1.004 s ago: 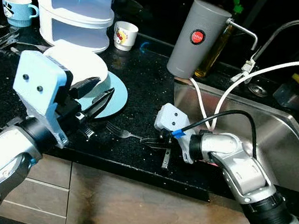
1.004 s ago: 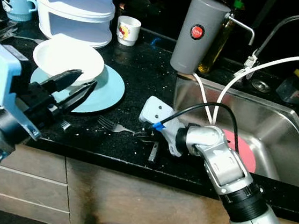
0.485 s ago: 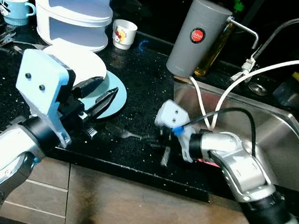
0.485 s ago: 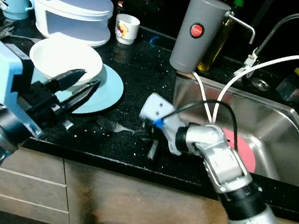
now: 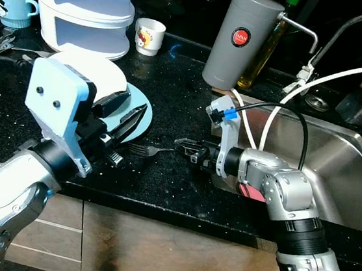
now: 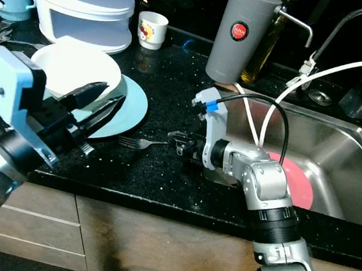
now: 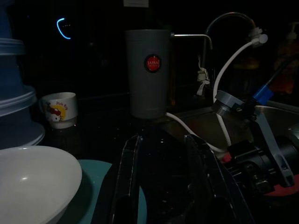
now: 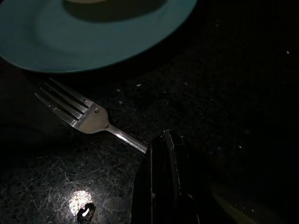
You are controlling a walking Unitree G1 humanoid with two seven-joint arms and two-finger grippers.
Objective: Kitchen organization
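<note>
Left gripper (image 5: 125, 117) hovers over the round light-blue plate (image 5: 140, 119), fingers spread, empty. At its 3 o'clock a silver metal fork (image 5: 145, 150) lies on the black speckled countertop (image 5: 172, 95). Right gripper (image 5: 189, 151) hovers just above the fork's handle end, fingers pressed together. Step: picking up the fork. Next likely lift and carry it toward the steel sink (image 5: 335, 159).

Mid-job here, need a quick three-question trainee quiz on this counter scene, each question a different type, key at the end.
1. True or false: the right gripper is shut above the fork handle.
2. What does the white bowl sit on?
A. sink
B. blue plate
C. grey flask
3. Fill in: the left gripper hangs above the ____, fingers open.

Key:
1. True
2. B, the blue plate
3. blue plate
</note>
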